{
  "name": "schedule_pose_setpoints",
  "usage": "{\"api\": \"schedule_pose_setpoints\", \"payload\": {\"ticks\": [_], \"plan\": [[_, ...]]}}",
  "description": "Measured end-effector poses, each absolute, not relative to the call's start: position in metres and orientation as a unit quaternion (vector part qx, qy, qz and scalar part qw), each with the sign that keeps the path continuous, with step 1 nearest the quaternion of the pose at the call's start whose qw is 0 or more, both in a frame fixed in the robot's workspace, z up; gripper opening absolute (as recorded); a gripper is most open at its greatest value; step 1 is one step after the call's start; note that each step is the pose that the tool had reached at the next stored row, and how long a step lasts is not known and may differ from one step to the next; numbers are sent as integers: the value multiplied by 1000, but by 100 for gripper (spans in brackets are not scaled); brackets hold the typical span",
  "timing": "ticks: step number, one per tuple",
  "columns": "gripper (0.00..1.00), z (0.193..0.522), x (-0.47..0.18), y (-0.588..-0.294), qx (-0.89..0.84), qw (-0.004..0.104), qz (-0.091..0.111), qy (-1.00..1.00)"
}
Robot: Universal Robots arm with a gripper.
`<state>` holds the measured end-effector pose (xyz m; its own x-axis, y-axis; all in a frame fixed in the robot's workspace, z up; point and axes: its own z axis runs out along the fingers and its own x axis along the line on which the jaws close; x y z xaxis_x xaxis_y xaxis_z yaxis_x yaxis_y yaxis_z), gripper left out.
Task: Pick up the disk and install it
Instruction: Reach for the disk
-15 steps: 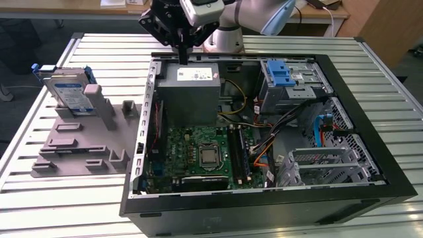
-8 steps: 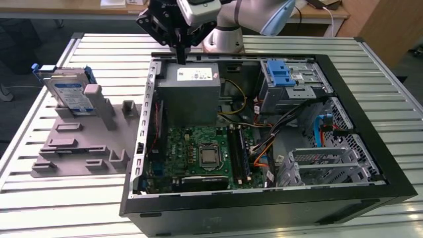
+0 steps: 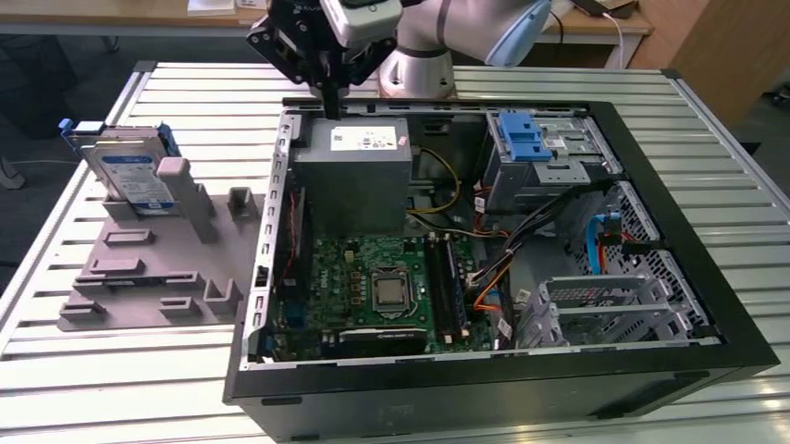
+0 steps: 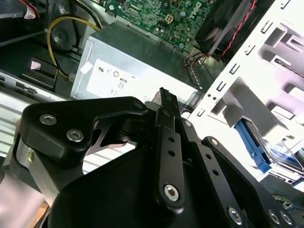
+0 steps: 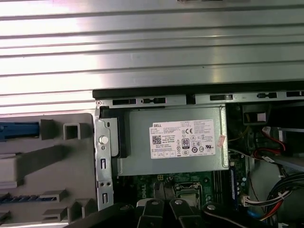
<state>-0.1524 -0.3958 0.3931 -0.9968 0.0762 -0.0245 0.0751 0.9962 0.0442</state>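
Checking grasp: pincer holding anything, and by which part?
Nothing held. The pincer is shut, empty; the silver disk in its blue frame stands in the grey rack.

The work surface is a table (image 3: 111,388) topped with parallel ribbed metal slats in light grey. Bright reflections are seen along the slats (image 5: 152,47) in the first wrist view. Beyond the table's far edge, a light wooden desk (image 3: 124,17) is placed. A brown wooden panel (image 3: 722,46) is located past the far corner at the exterior view's right. Dark floor (image 3: 18,208) is visible off the edge at the exterior view's left.
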Motion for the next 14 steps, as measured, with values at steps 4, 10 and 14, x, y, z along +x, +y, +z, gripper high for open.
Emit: {"api": "schedule_pose_setpoints", "payload": {"ticks": [4, 10, 14], "plan": [[11, 393, -157, -394, 38, 13, 21, 999], [11, 393, -163, -392, 38, 13, 21, 999], [11, 393, -165, -392, 38, 13, 21, 999]]}}
